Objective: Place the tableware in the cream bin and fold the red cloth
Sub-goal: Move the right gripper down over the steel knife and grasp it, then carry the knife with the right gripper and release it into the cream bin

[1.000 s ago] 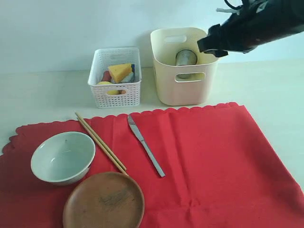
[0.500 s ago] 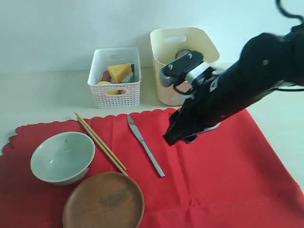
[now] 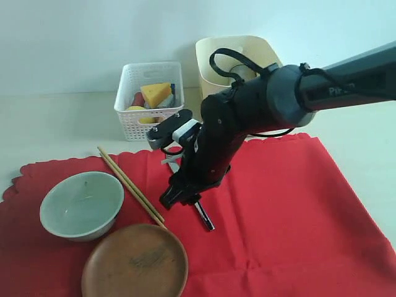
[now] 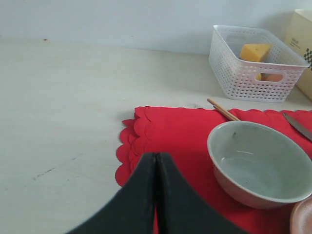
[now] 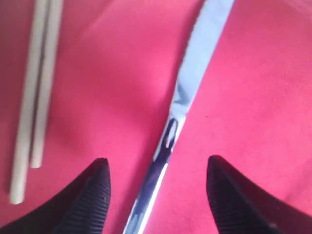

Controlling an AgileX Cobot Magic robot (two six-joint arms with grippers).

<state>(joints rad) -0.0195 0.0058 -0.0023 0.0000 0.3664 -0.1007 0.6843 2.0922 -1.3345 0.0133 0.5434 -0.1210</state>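
The red cloth (image 3: 284,204) lies flat on the table. On it are a pale green bowl (image 3: 81,204), a brown wooden plate (image 3: 135,263), chopsticks (image 3: 131,185) and a metal knife (image 3: 205,221). My right gripper (image 3: 179,197) is low over the knife's middle. In the right wrist view the right gripper (image 5: 157,163) is open, and the knife (image 5: 187,92) runs between its fingers, touching neither. The chopsticks (image 5: 36,97) lie off to one side. My left gripper (image 4: 156,157) is shut and empty, over the cloth's scalloped edge (image 4: 141,131) near the bowl (image 4: 261,165). The cream bin (image 3: 238,46) stands behind the cloth.
A white perforated basket (image 3: 150,102) with toy food stands left of the cream bin. My right arm (image 3: 260,108) reaches across the front of the bin. Bare table (image 4: 63,107) lies left of the cloth.
My right arm swung from above the cream bin down and left to the knife on the cloth, jaws open throughout. Tableware and cloth have not moved.
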